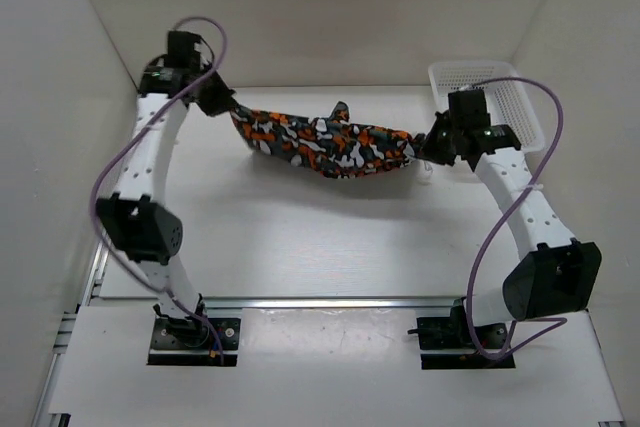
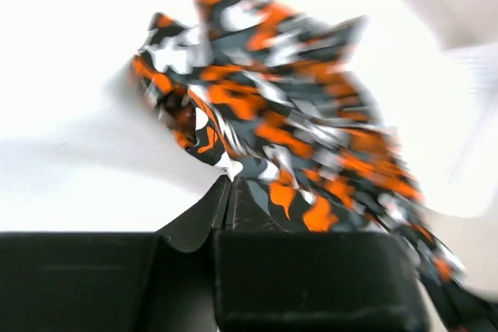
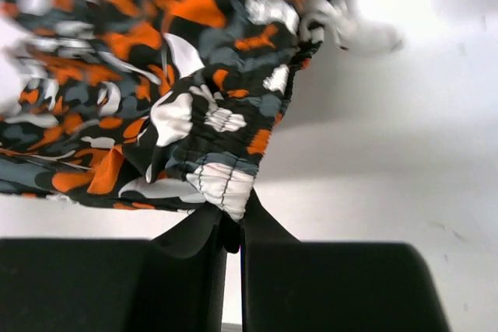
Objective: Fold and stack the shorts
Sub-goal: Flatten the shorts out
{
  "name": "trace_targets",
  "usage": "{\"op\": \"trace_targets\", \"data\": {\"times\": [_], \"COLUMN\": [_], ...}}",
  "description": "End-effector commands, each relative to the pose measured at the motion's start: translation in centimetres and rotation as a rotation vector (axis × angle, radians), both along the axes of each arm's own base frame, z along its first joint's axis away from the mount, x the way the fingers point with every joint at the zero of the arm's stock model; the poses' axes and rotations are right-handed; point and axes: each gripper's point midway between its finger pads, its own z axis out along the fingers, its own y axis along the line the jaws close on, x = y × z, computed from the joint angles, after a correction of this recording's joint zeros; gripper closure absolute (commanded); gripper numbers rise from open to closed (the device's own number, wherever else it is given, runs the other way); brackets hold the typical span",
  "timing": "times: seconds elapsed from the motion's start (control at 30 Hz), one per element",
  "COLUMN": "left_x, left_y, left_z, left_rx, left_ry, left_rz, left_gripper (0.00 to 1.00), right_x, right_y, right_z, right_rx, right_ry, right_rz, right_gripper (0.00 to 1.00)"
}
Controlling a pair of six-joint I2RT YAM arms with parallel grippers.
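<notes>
Shorts: The shorts [image 1: 325, 144] hang in the air like a hammock, stretched between the two hands. They are over the far half of the table [image 1: 300, 247]. The middle sags lowest, and one cloth tip sticks up near the middle.
Left hand: The left hand [image 1: 222, 102] is near the far left corner of the table. Its fingers are pinched tight on the left end of the shorts. The left wrist view shows only a thin crack between them.
Left arm: The left arm [image 1: 150, 162] goes up from its base at the near edge. Its elbow pokes out toward the left edge, and the hand points right, at the cloth.
Right hand: The right hand [image 1: 425, 144] is near the right edge of the table. It is squeezed closed on a crinkly, bunched bit at the right end of the shorts.
Right arm: The right arm [image 1: 520, 192] goes up from its base at the near edge. Its elbow pokes out to the right, and the hand points left.
Basket: A white mesh basket [image 1: 500, 97] sits at the far right corner, just behind the right hand.
</notes>
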Motion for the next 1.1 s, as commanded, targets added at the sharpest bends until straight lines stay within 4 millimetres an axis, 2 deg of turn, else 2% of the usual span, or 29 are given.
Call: {"op": "trace_targets", "data": {"times": [0.0,0.03,0.07,0.1,0.13,0.17,0.23,0.27,0.3,0.37,0.4,0.47,0.5,0.53,0.57,0.6,0.67,0.73,0.87,0.93,1.03,1.07], "left_x": [-4.1,-4.9,-6.7,-7.7,-8.8,-11.1,-13.6,-15.6,-17.3,-19.6,-21.8,-24.0,-26.0,-27.1,-27.7,-29.8,-31.2,-33.3,-35.1,-35.2,-32.0,-29.1], "left_y": [3.6,4.0,4.8,5.2,5.5,6.2,6.9,7.1,7.2,7.6,7.5,7.6,7.7,7.6,7.8,7.9,8.0,8.1,8.7,8.9,9.2,9.4], "left_z": [11.5,13.0,16.3,17.9,19.6,22.7,25.4,27.0,29.1,30.9,32.5,33.9,35.3,36.1,36.7,38.2,39.2,40.3,41.7,42.0,41.2,39.8], "left_rx": [-0.013,-0.013,-0.019,-0.019,-0.023,-0.019,-0.015,-0.007,0.001,0.014,0.012,0.007,0.009,-0.001,0.003,0.002,-0.007,-0.008,-0.005,0.009,0.039,0.059], "left_ry": [-0.248,-0.289,-0.367,-0.406,-0.453,-0.542,-0.623,-0.668,-0.732,-0.79,-0.851,-0.909,-0.969,-1.002,-1.025,-1.094,-1.134,-1.198,-1.272,-1.285,-1.228,-1.158], "left_rz": [0.064,0.056,0.072,0.082,0.085,0.106,0.139,0.153,0.167,0.195,0.194,0.211,0.223,0.226,0.242,0.251,0.268,0.282,0.321,0.331,0.325,0.32], "left_gripper": [0.9,0.9,0.9,0.9,0.9,0.9,0.9,0.9,0.9,0.9,0.9,0.9,0.9,0.9,0.9,0.9,0.9,0.9,0.9,0.9,0.9,0.9], "right_x": [-0.6,-0.9,-1.9,-2.3,-2.5,-3.6,-5.3,-6.9,-8.1,-10.4,-12.1,-14.7,-15.8,-17.5,-18.3,-19.4,-21.0,-21.7,-22.6,-21.6,-19.5,-17.9], "right_y": [-2.0,-2.0,-2.0,-2.0,-2.0,-2.0,-1.8,-1.7,-1.7,-1.8,-1.8,-1.5,-1.4,-1.3,-1.2,-0.6,-0.1,1.1,1.6,1.6,0.7,0.4], "right_z": [5.9,7.3,8.7,10.1,12.7,14.7,17.6,20.9,21.7,24.4,26.4,28.7,29.7,31.5,32.3,33.0,34.5,35.3,36.8,36.4,35.1,33.3], "right_rx": [-0.095,-0.107,-0.11,-0.111,-0.113,-0.108,-0.094,-0.073,-0.065,-0.046,-0.032,0.007,0.019,0.039,0.05,0.084,0.122,0.181,0.226,0.241,0.195,0.175], "right_ry": [-0.105,-0.136,-0.147,-0.177,-0.241,-0.296,-0.373,-0.463,-0.471,-0.535,-0.579,-0.649,-0.681,-0.736,-0.761,-0.778,-0.817,-0.829,-0.877,-0.856,-0.821,-0.759], "right_rz": [0.025,0.057,0.08,0.097,0.118,0.13,0.165,0.187,0.196,0.209,0.221,0.249,0.263,0.272,0.288,0.324,0.355,0.409,0.432,0.407,0.334,0.297], "right_gripper": [1.0,1.0,1.0,1.0,1.0,1.0,1.0,1.0,1.0,1.0,1.0,1.0,1.0,1.0,1.0,1.0,1.0,1.0,1.0,1.0,1.0,1.0]}}
